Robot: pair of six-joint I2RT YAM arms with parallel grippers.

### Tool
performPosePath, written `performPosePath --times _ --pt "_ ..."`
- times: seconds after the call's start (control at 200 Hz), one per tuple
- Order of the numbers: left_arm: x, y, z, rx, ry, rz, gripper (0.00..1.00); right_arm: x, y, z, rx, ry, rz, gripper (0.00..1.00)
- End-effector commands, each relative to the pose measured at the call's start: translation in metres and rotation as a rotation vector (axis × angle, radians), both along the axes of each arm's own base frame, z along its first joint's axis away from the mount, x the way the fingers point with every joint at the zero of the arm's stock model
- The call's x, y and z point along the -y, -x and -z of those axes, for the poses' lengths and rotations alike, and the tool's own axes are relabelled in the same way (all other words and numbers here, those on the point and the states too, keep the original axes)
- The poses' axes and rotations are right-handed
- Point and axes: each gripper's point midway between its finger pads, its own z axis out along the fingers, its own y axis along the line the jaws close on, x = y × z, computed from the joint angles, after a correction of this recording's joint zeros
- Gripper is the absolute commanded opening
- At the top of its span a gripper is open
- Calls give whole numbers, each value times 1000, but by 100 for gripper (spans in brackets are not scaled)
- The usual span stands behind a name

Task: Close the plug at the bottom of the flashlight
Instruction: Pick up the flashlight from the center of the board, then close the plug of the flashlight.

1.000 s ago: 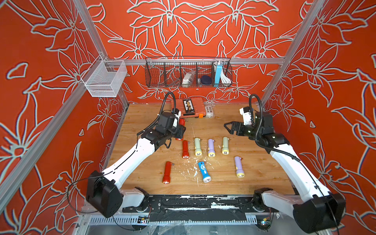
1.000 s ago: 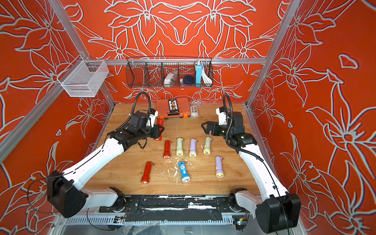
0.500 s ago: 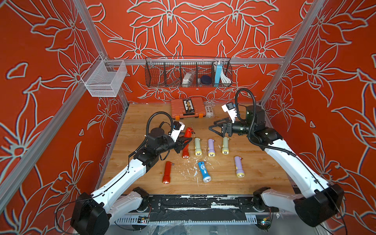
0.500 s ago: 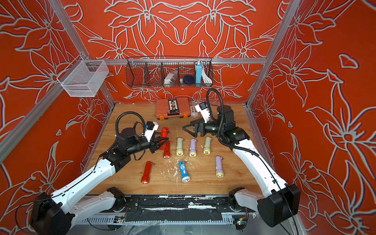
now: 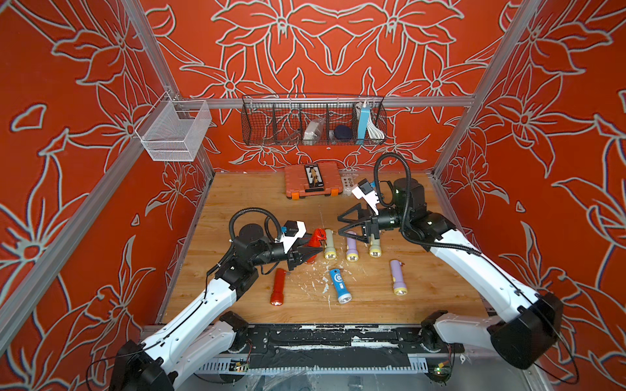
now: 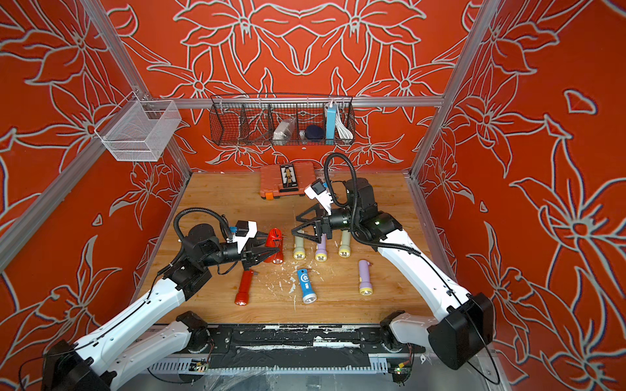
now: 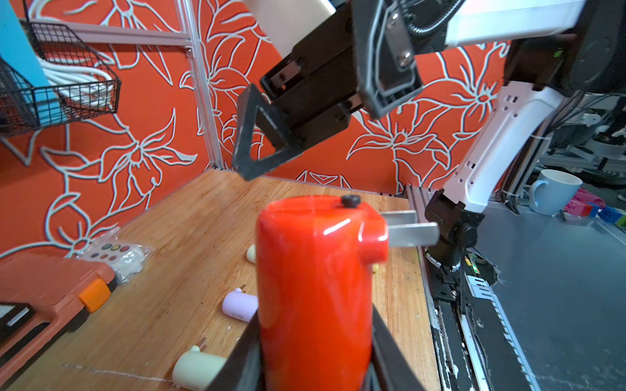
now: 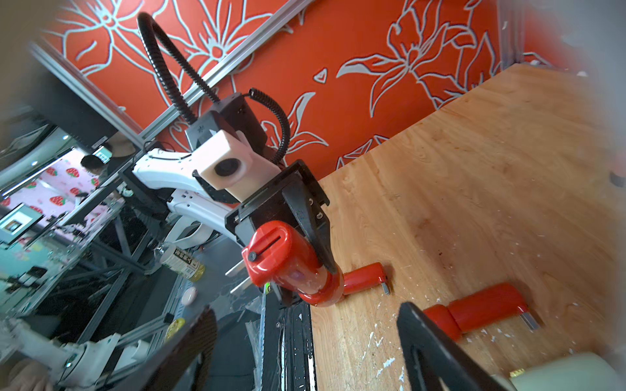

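As the scene stands, work item: red flashlight (image 5: 317,236), lifted clear of the wooden table (image 5: 244,196), left of centre and just left of the row of pastel flashlights (image 5: 330,243).
Orientation: lens end low and toward the near edge, plug end raised toward the far side.
Left gripper (image 6: 271,244): clamped across the barrel close behind the flared head. The right wrist view shows the jaws bearing on the red body.
Right gripper (image 5: 339,225): jaws spread wide with nothing between them. It sits to the right of and beyond the plug end, near it but apart.
Plug prongs (image 7: 408,230): two flat metal blades, folded out and standing sideways from the tail end. Plug not closed.
Weight, judged: light, a small plastic body carried easily by one arm.
Surface, judged: glossy hard plastic, likely slippery. The round barrel could turn in the grip under a sideways push.
Stiffness, judged: body and blades rigid. Only the hinge at the tail should give.
Fragility, judged: blades are thin, and the hinge may suffer if forced across its swing.
Hold point, judged: the present grip on the barrel is sound and leaves the tail free. The free pincer should bear on the flat of the blades near their tips and fold them toward the body.
Risk, judged: a push off the hinge line would twist the flashlight rather than close the plug.
Bystanders: spare red flashlight (image 5: 278,286) and blue flashlight (image 5: 338,284) lie on the near part of the table, well apart from the work.
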Motion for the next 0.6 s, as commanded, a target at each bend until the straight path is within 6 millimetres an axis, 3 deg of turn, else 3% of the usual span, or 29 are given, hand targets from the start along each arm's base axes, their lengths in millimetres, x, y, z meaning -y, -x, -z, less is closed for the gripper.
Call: performPosePath --times 0.0,0.375,0.596 --pt "0 13 -4 76 -2 50 0 -10 13 -13 74 -46 -117 84" --pt "3 12 6 73 -7 63 0 -31 31 -10 89 -26 -220 80" --pt "3 15 5 70 -6 81 0 -40 29 1 63 3 -228 73"
